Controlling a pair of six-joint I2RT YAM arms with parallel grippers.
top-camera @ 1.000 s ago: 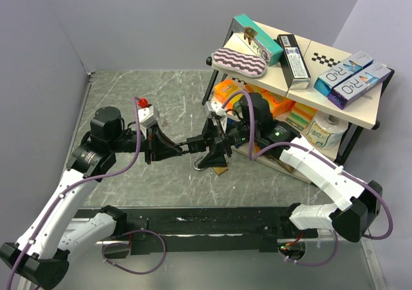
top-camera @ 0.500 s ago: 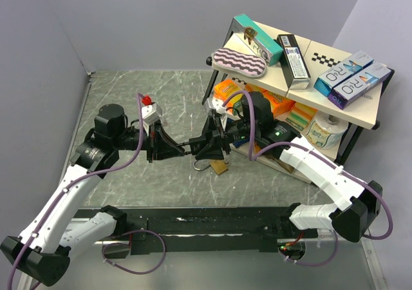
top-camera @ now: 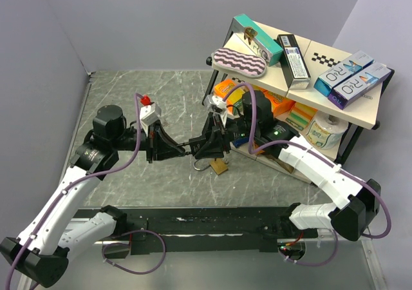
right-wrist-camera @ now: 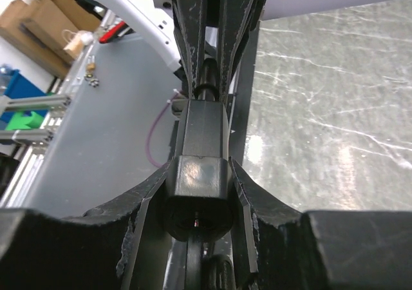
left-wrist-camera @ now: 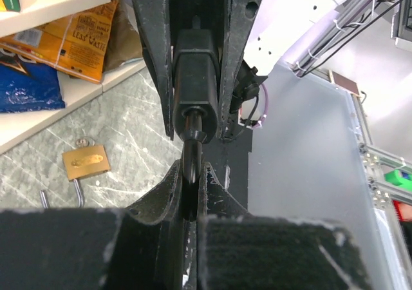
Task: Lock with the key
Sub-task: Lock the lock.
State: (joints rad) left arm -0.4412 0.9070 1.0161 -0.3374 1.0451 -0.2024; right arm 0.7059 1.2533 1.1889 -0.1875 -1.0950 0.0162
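My right gripper [top-camera: 205,145] is shut on a black lock body [right-wrist-camera: 201,167], held in the air over the middle of the table. My left gripper [top-camera: 185,148] faces it and is shut on a thin dark key [left-wrist-camera: 191,167], which lines up with the round end of the lock [left-wrist-camera: 196,77]. In the right wrist view the left gripper's fingers [right-wrist-camera: 193,32] stand just behind the lock. A brass padlock [top-camera: 219,166] with its shackle lies on the table below the grippers. It also shows in the left wrist view [left-wrist-camera: 85,161].
A two-level rack [top-camera: 302,77] stands at the right back, with boxes and a striped pouch [top-camera: 239,61] on top. Orange packets [top-camera: 226,91] and a paper roll [top-camera: 325,130] lie on its lower shelf. The grey walls close in the left and the back.
The two grippers have drawn slightly closer together, tip to tip. The left arm has shifted a little to the right. The brass padlock now shows clear of the right gripper.
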